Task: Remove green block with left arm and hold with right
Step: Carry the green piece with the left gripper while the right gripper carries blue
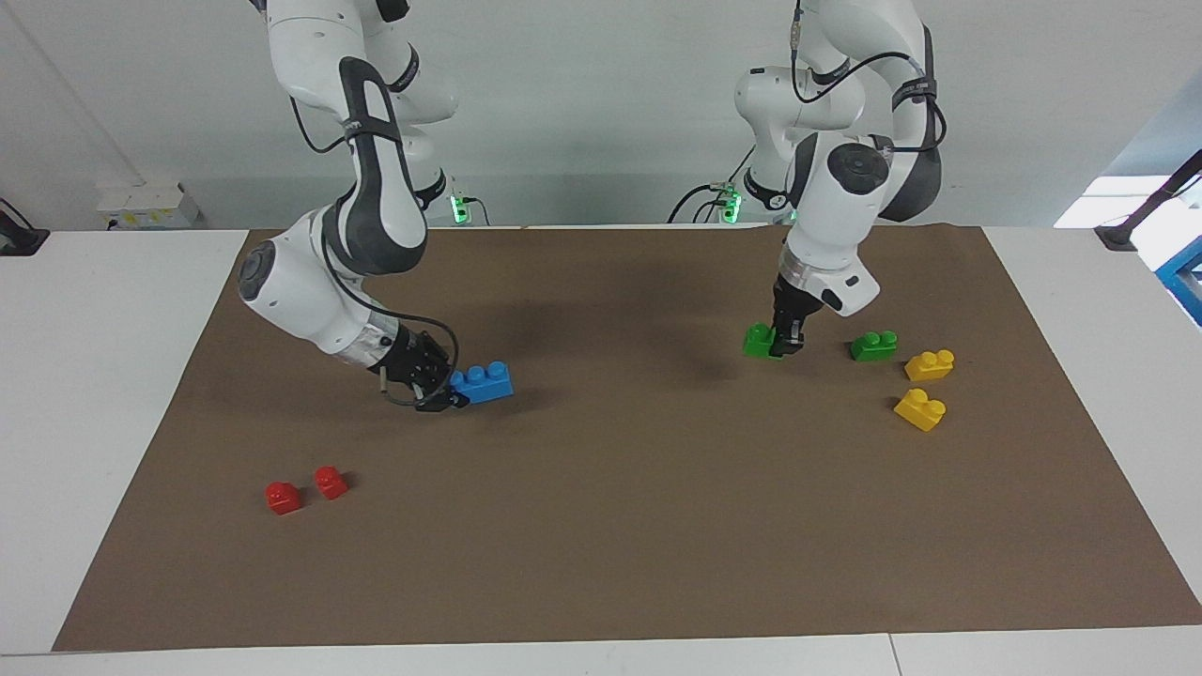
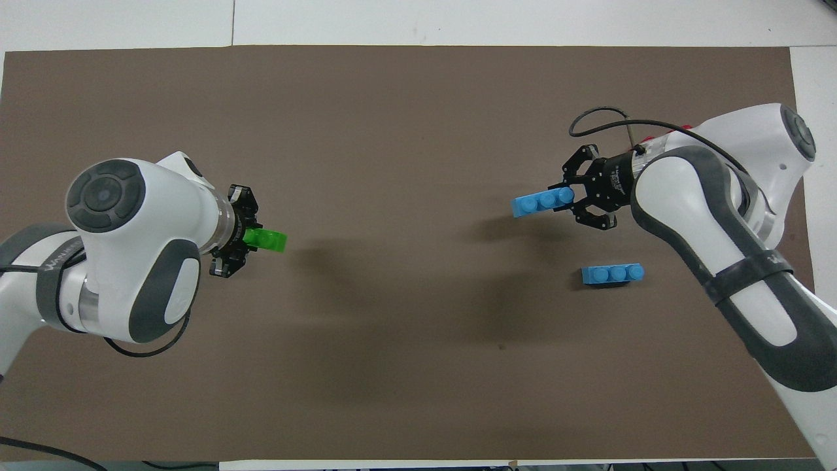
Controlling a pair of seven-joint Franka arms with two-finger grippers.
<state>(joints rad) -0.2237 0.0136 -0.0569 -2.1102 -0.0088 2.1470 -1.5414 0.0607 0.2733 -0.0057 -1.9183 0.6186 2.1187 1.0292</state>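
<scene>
Robotics lab: my two arms bolted at a white table [image 1: 122,310] w/ brown mat [image 1: 601,526], toy bricks [image 1: 925,387], bare grey wall [image 1: 582,103].

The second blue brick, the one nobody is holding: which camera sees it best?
The overhead view: the loose blue brick lies in plain sight on the brown mat, all three studs showing. In the facing view the right arm hides it completely.

No legible text, only a partial unreadable strap [image 2: 49,265] marking
</scene>
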